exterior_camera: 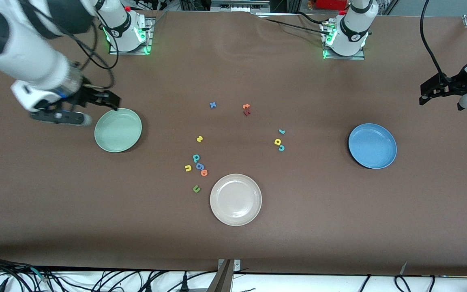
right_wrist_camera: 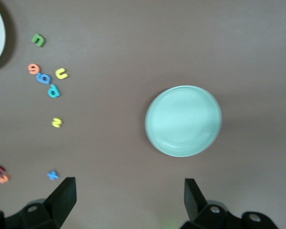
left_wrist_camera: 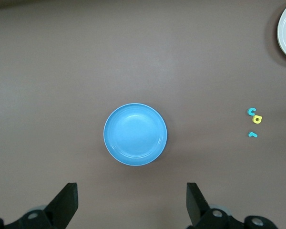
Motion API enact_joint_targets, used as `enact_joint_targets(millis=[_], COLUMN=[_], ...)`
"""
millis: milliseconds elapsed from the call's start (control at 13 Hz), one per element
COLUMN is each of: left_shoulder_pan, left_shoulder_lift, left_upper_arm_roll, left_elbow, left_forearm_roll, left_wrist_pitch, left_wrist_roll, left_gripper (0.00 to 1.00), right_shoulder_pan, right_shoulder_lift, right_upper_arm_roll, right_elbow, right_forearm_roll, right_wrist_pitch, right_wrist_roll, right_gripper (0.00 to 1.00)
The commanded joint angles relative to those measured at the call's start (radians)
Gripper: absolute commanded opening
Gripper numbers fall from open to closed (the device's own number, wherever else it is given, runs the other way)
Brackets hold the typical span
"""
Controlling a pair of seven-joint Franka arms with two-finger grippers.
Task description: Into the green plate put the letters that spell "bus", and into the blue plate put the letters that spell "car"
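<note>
Nothing sorted yet. Right gripper (exterior_camera: 95, 106) at frame left by green plate (exterior_camera: 118, 129), fingers spread, empty. Left gripper (exterior_camera: 432, 91) at frame right, spread too, waits. "bus" letters (exterior_camera: 193, 158) lie centre-left, "car" letters (exterior_camera: 280, 141) centre-right, blue plate (exterior_camera: 372, 146) right. Approach teal b (exterior_camera: 196, 157) straight down, avoiding blue/orange neighbours (exterior_camera: 202, 169).

Green plate (exterior_camera: 118, 130) toward the right arm's end of the table, blue plate (exterior_camera: 372, 146) toward the left arm's end, well apart. Third plate (exterior_camera: 235, 199) between them, nearer the front camera. "Bus" letters (exterior_camera: 196, 158) scattered between green plate and third plate. "Car" letters (exterior_camera: 280, 142) clustered nearer the blue plate. Both task plates without letters.
</note>
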Motion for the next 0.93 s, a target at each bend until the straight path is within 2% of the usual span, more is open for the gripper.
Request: enact_joint_targets(millis=[0, 154, 385, 540, 617, 694, 771, 848], left_shoulder_pan=[0.001, 0.001, 0.007, 0.006, 0.009, 0.01, 0.01, 0.006], left_shoulder_lift=[-0.002, -0.002, -0.001, 0.007, 0.019, 0.022, 0.032, 0.05], left_upper_arm_roll=[-0.001, -0.001, 0.005, 0.004, 0.005, 0.005, 0.005, 0.004], left_elbow=[0.015, 0.016, 0.015, 0.015, 0.016, 0.018, 0.021, 0.022], left_forearm_roll=[-0.012, -0.017, -0.052, -0.052, -0.052, -0.052, -0.05, -0.049], left_wrist_pitch=[-0.014, -0.013, -0.013, -0.011, -0.011, -0.011, -0.011, -0.011], left_wrist_roll=[-0.012, -0.012, -0.014, -0.015, -0.015, -0.015, -0.017, -0.017], left_gripper=[1.0, 1.0, 1.0, 1.0, 1.0, 1.0, 1.0, 1.0], right_shoulder_pan=[0.1, 0.171, 0.196, 0.202, 0.204, 0.217, 0.226, 0.225], right_shoulder_lift=[0.087, 0.166, 0.252, 0.373, 0.389, 0.397, 0.429, 0.453], right_upper_arm_roll=[-0.009, -0.011, -0.011, -0.011, -0.011, -0.011, -0.012, -0.012], right_elbow=[-0.003, -0.003, -0.002, -0.002, -0.003, -0.003, 0.004, 0.004], right_forearm_roll=[-0.001, -0.006, -0.006, -0.009, -0.009, -0.009, -0.018, -0.05], right_wrist_pitch=[0.066, 0.17, 0.305, 0.44, 0.453, 0.463, 0.489, 0.547], right_wrist_roll=[0.097, 0.164, 0.222, 0.222, 0.222, 0.222, 0.217, 0.215], right_gripper=[1.0, 1.0, 1.0, 1.0, 0.98, 0.82, 0.72, 0.66])
